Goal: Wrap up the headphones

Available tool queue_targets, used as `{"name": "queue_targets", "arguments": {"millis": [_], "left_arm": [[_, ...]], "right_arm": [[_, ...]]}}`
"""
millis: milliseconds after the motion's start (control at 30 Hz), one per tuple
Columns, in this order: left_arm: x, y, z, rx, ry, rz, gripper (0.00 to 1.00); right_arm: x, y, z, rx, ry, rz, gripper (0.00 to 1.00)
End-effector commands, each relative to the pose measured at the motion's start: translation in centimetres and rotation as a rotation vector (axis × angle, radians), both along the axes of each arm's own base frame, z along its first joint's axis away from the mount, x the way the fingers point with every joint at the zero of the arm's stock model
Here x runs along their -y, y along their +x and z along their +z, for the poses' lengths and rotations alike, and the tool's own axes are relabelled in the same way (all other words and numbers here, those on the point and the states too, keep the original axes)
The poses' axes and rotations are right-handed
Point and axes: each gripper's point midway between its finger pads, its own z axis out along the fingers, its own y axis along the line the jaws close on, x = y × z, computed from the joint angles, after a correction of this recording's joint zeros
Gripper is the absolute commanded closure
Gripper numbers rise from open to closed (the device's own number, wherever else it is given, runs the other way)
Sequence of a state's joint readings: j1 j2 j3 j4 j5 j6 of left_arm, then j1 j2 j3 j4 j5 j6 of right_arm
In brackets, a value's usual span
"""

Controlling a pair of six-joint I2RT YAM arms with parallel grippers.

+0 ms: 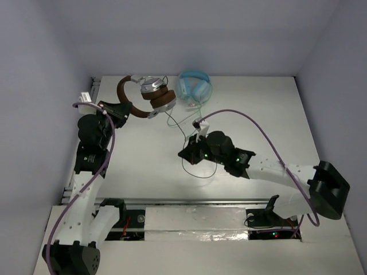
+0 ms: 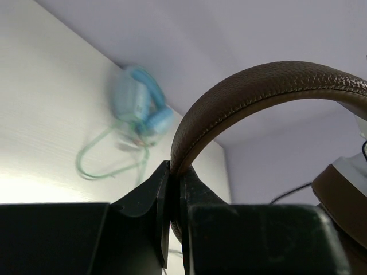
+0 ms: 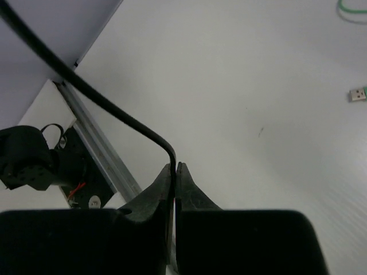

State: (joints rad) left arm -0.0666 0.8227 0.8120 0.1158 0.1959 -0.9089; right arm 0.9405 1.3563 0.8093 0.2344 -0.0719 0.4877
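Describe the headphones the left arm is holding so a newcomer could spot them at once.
Look at the far-left corner of the white table. There the left gripper clamps the headband of the brown headphones. Unlike the light blue headphones beside them, these have a brown band, silver earcups and a thin dark cable.

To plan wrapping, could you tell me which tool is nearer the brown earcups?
Left: left tool grips the headband beside the earcups; right tool pinches the cable farther off.
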Motion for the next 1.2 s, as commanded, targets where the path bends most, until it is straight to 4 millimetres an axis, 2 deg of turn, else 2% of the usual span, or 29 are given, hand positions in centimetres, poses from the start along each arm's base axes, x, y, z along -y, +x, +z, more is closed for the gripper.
{"name": "queue_targets", "arguments": {"millis": [0,133,167,200,233,267,300,367,467,500,600,733,867,933,1033,1100,1167], "left_arm": [[-4.6,-0.6,2.4,0.074,0.063,0.259,1.0],[-6.4,-1.0,1.1,0.017,0.15,0.35,1.0],[-6.7,-1.2,1.1,0.017,0.16,0.362,1.0],[-7.1,-1.5,-0.1,-0.028,0.183,0.385,1.0],[-7.3,-1.7,-0.6,-0.042,0.199,0.397,1.0],[-7.7,-2.3,-1.3,-0.052,0.209,0.436,1.0],[-7.9,-2.7,-0.6,-0.03,0.207,0.452,1.0],[-8.3,-3.2,-1.6,-0.045,0.226,0.476,1.0],[-8.1,-3.0,-3.0,-0.087,0.257,0.463,1.0],[-7.9,-3.0,-3.4,-0.095,0.26,0.455,1.0],[-7.1,-3.0,-4.4,-0.098,0.262,0.421,1.0],[-5.3,-3.1,-6.4,-0.138,0.3,0.359,1.0],[-2.6,-3.3,-8.5,-0.172,0.327,0.276,1.0],[-0.9,-3.7,-9.3,-0.184,0.352,0.229,1.0],[0.5,-4.2,-10.5,-0.215,0.413,0.183,1.0],[0.7,-4.6,-11.8,-0.262,0.477,0.161,1.0],[1.9,-4.9,-12.4,-0.272,0.521,0.107,1.0]], "right_arm": [[2.0,-1.9,-0.5,-0.021,-0.1,-0.123,1.0],[3.2,-5.9,-2.4,-0.072,-0.238,-0.102,1.0],[3.1,-6.5,-2.1,-0.07,-0.252,-0.101,1.0],[3.4,-6.7,-2.0,-0.056,-0.278,-0.117,1.0],[3.7,-8.2,-2.6,-0.058,-0.335,-0.089,1.0],[3.6,-9.3,-2.4,-0.046,-0.376,-0.063,1.0],[3.1,-9.2,-1.7,-0.038,-0.366,-0.063,1.0],[2.4,-11.2,-1.7,-0.039,-0.429,0.011,1.0],[1.1,-13.3,-1.1,-0.006,-0.47,0.073,1.0],[0.5,-13.1,-0.2,0.015,-0.47,0.06,1.0],[0.4,-13.2,0.4,0.036,-0.498,0.073,1.0],[0.5,-12.8,2.1,0.081,-0.535,0.092,1.0],[0.0,-12.7,3.4,0.137,-0.565,0.141,1.0],[-0.1,-12.5,3.5,0.157,-0.599,0.16,1.0],[1.1,-10.9,4.3,0.212,-0.652,0.077,1.0],[2.0,-9.9,6.1,0.237,-0.627,0.045,1.0],[2.8,-9.2,7.5,0.256,-0.603,0.022,1.0]]}}
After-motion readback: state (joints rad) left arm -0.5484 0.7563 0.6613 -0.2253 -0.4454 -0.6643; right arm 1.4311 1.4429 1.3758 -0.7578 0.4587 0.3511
